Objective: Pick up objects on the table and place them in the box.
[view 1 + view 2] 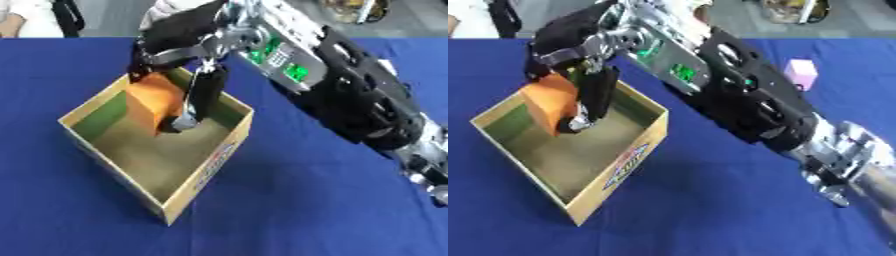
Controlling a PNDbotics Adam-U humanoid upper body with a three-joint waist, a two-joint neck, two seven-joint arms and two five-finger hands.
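The right hand (179, 47) is over the cardboard box (210, 165) now, reaching in from the far right side of the desk, and its fingers (203, 95) are curled down around an orange block (153, 102), pinching it from above. The block hangs tilted, its lower corner already below the rim at the far end of the box, above the box floor as far as I can judge. That makes sense: holding it from the top keeps the fingers clear of the walls, so it can drop straight in. I'd call this the placing step, with the release not yet made.

The box sits toward the desk's left side, open-topped, brown outside with a printed side wall and a greenish shade on the inner walls. A small pink cube (801, 74) waits near the far right edge, well apart from the box, likely the next pick.

The desk (289, 210) wears a deep blue cloth. Beyond its far edge, grey floor. The left hand shows in neither view.
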